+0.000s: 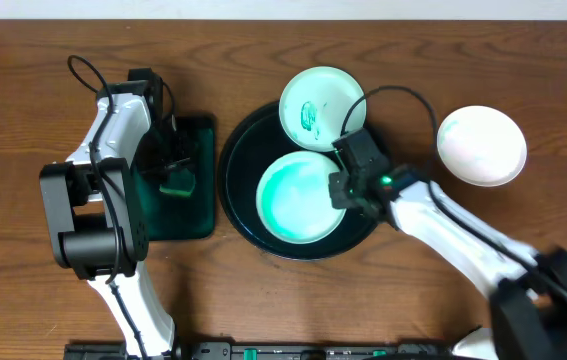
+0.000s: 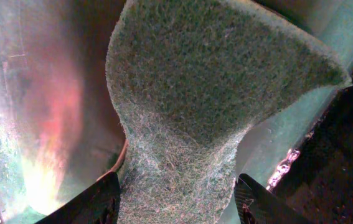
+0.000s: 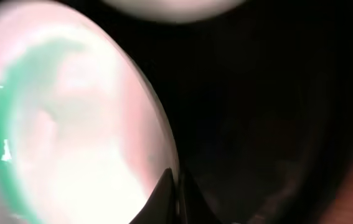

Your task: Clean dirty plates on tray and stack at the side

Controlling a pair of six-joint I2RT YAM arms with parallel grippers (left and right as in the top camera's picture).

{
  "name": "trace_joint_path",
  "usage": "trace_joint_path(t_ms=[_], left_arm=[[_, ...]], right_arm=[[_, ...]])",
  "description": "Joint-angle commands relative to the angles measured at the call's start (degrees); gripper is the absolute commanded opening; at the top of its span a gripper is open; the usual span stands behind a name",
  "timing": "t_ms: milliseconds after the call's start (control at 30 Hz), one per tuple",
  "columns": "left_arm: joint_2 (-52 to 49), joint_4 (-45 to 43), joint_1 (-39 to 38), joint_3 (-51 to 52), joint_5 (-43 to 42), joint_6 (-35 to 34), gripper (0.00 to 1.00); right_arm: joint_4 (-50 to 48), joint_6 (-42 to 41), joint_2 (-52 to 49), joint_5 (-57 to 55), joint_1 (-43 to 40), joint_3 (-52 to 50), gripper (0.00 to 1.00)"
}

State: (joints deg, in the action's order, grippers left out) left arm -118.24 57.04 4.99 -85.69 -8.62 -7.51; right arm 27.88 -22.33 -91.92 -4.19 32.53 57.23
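The round black tray (image 1: 235,165) holds a teal-smeared plate (image 1: 298,197). My right gripper (image 1: 344,190) is shut on that plate's right rim. In the right wrist view the closed jaws (image 3: 177,193) meet on the edge of the plate (image 3: 70,124), with the dark tray (image 3: 263,112) beside it. A second plate (image 1: 318,105) with a small green smear rests on the tray's far rim. A plain white plate (image 1: 481,145) lies on the table to the right. My left gripper (image 1: 176,168) is part open around a green sponge (image 2: 213,93), its fingers (image 2: 95,202) pressing the sponge's narrowed end.
A rectangular dark green tray (image 1: 198,215) lies left of the black tray, under the left gripper. The left arm's base is at the front left, and the right arm reaches in from the front right corner. A cable loops over the far plate.
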Motion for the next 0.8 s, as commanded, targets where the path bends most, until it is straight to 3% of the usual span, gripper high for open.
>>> trace_joint_path(t_ms=[0,500,767], left_arm=[[0.57,0.57,0.02,0.24,0.31,-0.31,0.60],[0.57,0.55,0.02,0.24,0.31,-0.31,0.60],[0.57,0.57,0.02,0.24,0.31,-0.31,0.60]], right_arm=[[0.28,7.82,6.14,-8.66,1.75,0.09,0.01],[-0.81,27.80,12.96,-36.98,7.54,0.11,0.01],[-11.28,51.01,12.96,-54.01,12.90,0.11,0.01]])
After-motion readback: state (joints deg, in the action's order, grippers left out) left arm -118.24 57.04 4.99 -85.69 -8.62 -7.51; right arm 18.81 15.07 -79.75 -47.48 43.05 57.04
